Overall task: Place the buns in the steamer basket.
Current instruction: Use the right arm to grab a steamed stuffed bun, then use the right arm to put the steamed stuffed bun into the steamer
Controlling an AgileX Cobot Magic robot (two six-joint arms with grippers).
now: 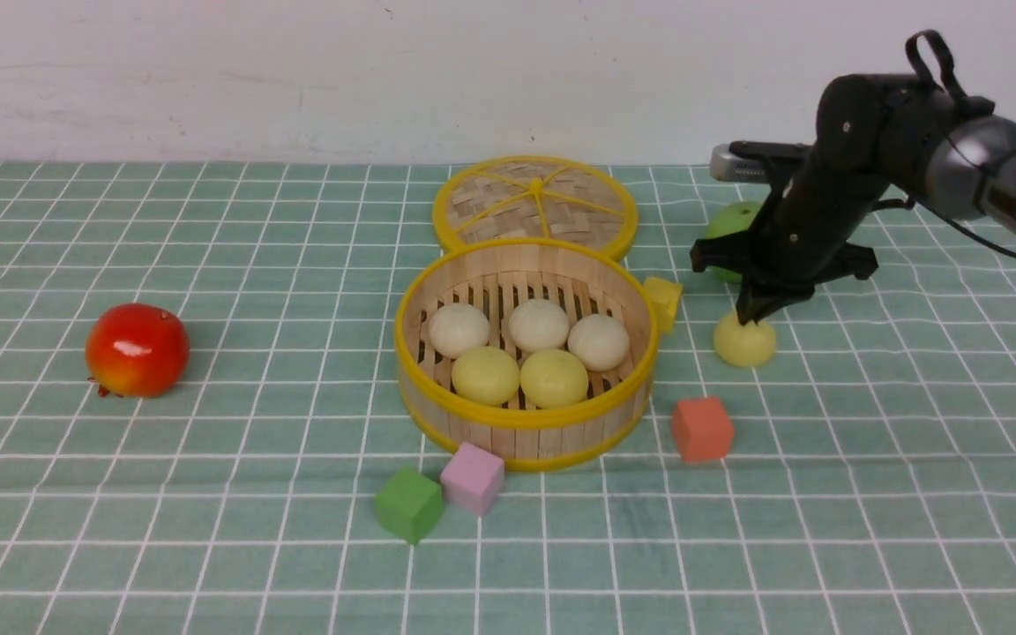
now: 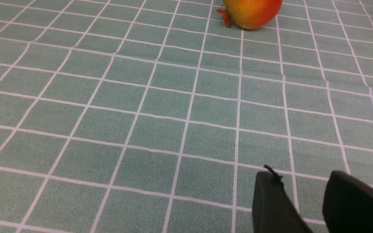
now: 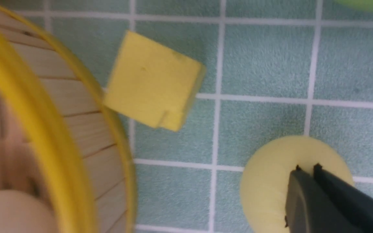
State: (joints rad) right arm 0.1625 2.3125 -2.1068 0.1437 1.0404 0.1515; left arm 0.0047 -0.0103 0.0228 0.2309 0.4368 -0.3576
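Five smooth dome buns (image 1: pixel 536 349) inside round bamboo steamer basket (image 1: pixel 526 422), three cream behind two yellow; sixth pale yellow bun (image 1: pixel 744 343) on checked green cloth (image 1: pixel 208 494) right of basket, right gripper (image 1: pixel 750 317) pinched shut atop it; left gripper (image 2: pixel 306 200) parted, empty, well away from red-orange pomegranate (image 2: pixel 251 13)

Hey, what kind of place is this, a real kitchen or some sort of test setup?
Most likely a robot test tabletop, not a kitchen: a green checked cloth before a bare white wall, foam cubes scattered round a bamboo steamer basket, and a black robot arm whose right gripper pinches a toy bun.
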